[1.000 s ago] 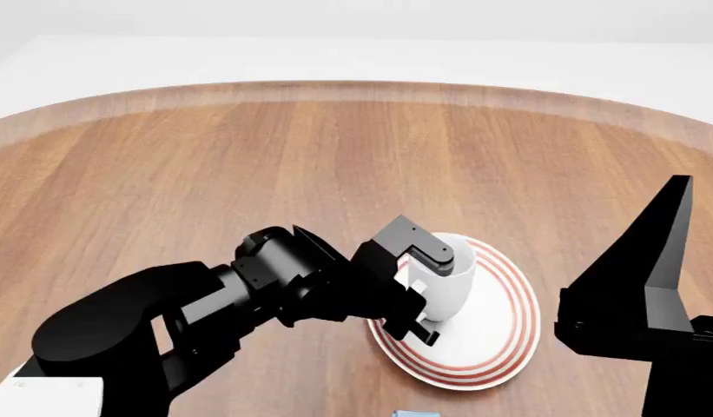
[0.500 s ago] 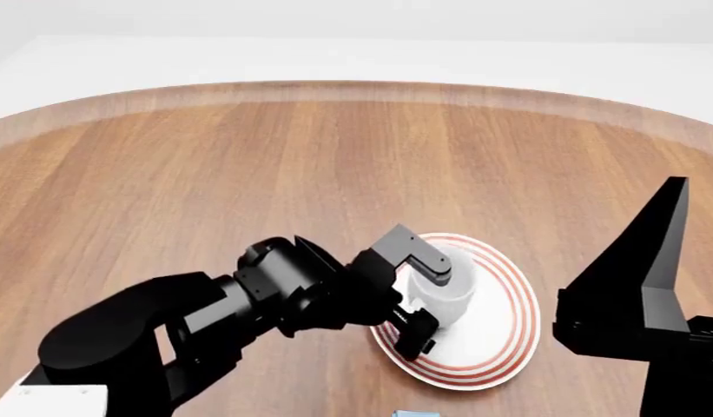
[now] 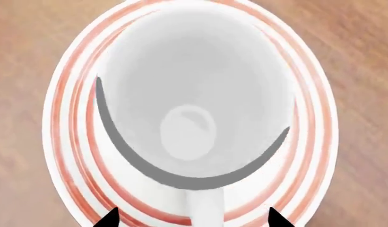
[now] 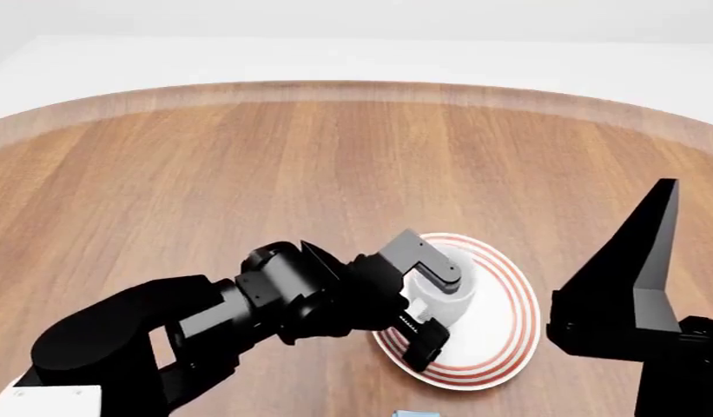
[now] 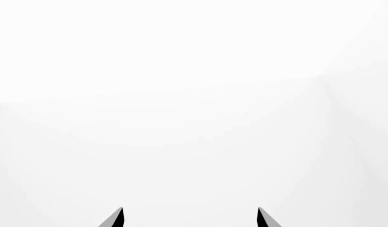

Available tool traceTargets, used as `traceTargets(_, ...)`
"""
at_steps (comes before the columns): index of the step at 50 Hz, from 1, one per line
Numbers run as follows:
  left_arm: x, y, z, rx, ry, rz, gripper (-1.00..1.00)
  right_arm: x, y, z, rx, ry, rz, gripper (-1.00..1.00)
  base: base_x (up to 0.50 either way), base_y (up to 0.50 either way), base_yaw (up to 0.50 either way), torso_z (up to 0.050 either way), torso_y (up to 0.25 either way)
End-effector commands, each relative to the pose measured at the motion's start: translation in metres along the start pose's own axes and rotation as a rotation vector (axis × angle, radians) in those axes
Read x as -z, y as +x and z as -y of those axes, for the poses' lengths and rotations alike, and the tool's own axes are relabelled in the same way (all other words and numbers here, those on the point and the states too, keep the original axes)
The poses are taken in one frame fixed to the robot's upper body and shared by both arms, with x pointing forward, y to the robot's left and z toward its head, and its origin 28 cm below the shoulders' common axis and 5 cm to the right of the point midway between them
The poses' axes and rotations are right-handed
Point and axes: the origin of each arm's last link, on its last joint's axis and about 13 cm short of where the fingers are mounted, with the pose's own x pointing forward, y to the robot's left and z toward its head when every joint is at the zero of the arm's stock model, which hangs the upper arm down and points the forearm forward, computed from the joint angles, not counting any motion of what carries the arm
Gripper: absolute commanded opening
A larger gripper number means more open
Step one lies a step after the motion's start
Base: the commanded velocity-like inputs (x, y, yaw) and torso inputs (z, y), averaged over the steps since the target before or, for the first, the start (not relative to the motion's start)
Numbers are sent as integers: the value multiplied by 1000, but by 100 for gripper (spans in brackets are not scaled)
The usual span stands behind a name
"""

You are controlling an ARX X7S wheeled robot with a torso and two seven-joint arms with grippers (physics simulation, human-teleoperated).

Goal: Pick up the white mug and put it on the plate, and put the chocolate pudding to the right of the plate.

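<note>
The plain glossy white ceramic mug [image 4: 446, 291] stands upright on the round white plate with thin red concentric rings [image 4: 512, 304], at the near right of the round wooden table [image 4: 275, 165]. The black left gripper [image 4: 427, 302] brackets the mug's left side, one finger [image 4: 432, 263] over the rim, the other beside the base; the jaws are spread, and contact cannot be confirmed. The mug interior is empty. The right gripper [image 5: 189, 218] shows two separated fingertips gripping nothing. The blue corner of the chocolate pudding carton [image 4: 413, 413] lies at the near edge.
</note>
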Motion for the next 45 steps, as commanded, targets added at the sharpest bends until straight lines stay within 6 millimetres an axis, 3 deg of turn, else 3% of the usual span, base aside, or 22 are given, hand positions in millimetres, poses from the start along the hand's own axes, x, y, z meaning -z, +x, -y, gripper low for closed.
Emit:
traceTargets(1, -12, -18, 16, 43, 47, 69, 100, 1, 0, 0, -13, -23, 16, 100, 0, 0, 0, 0, 0)
traceTargets(21, -7, -61, 30, 8, 143, 130, 100, 2, -2, -2, -24, -22, 12, 100, 0, 0, 0, 0, 0)
traceTargets(26, -3, -80, 38, 5, 196, 162, 100, 2, -3, -2, -27, -22, 10, 100, 0, 0, 0, 0, 0)
traceTargets(45, 13, -122, 51, -20, 270, 268, 100, 2, -4, -4, -35, -18, 6, 100, 0, 0, 0, 0, 0)
